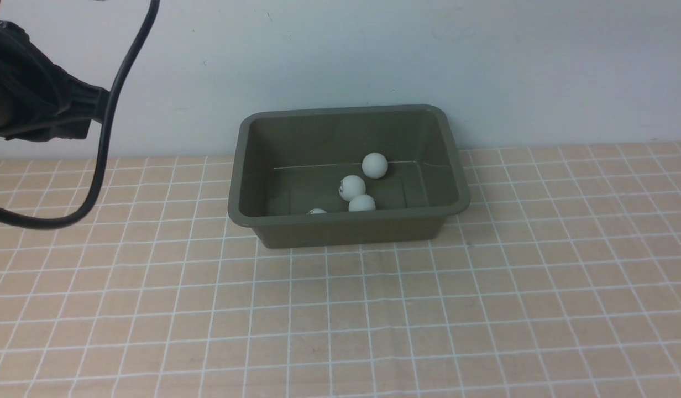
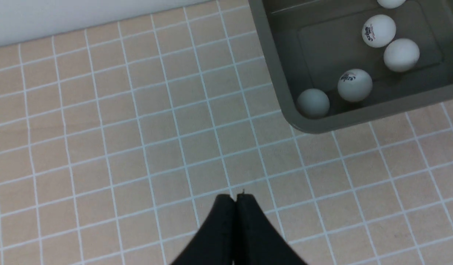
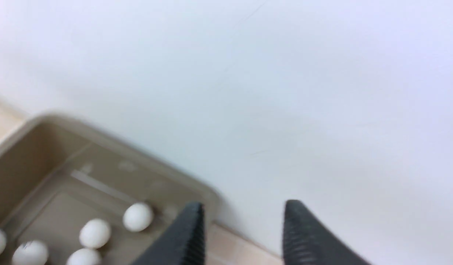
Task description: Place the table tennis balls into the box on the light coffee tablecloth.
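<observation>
The olive-green box stands on the light coffee tablecloth near the back wall. Several white table tennis balls lie inside it, among them one by the far wall and one with a dark logo. In the left wrist view the balls sit in the box, one tucked into a corner. My left gripper is shut and empty above bare cloth, clear of the box. My right gripper is open and empty, beyond the box's corner and facing the wall. Balls show in that view too.
My left arm with its black cable hangs at the upper left of the front view. A pale wall rises right behind the box. The right arm does not show in the front view.
</observation>
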You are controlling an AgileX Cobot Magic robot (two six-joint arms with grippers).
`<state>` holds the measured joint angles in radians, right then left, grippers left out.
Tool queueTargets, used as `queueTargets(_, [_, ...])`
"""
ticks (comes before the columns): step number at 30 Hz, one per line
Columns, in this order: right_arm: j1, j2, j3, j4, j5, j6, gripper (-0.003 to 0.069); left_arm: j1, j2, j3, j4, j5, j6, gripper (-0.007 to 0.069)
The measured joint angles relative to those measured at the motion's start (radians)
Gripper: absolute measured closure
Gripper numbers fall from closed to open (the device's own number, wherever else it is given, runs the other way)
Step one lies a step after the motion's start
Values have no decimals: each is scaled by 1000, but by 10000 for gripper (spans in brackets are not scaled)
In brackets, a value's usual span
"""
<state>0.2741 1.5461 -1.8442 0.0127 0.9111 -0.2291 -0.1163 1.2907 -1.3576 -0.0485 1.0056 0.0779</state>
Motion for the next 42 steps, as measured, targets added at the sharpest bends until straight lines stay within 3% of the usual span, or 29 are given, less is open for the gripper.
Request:
queueTargets(4, [-29, -138, 0, -13, 89, 0, 588, 0, 0, 0, -1, -30, 3, 693])
queueTargets(8, [-34, -242, 0, -13, 182, -2, 666, 0, 0, 0, -15, -48, 3, 693])
queueTargets(14, [-34, -380, 132, -13, 198, -38, 676, 0, 0, 0, -29, -48, 12, 693])
queueTargets(17, [-34, -499, 324, -13, 140, -50, 676, 0, 0, 0, -29, -48, 18, 693])
queueTargets(26, [-34, -935, 1012, -13, -353, 0, 677, 0, 0, 0, -29, -48, 21, 693])
queueTargets(30, [-34, -1037, 1220, -13, -454, 50, 677, 0, 0, 0, -31, -48, 21, 693])
queueTargets(42, [-34, -1114, 1490, -13, -558, 78, 677, 0, 0, 0, -32, -50, 49, 693])
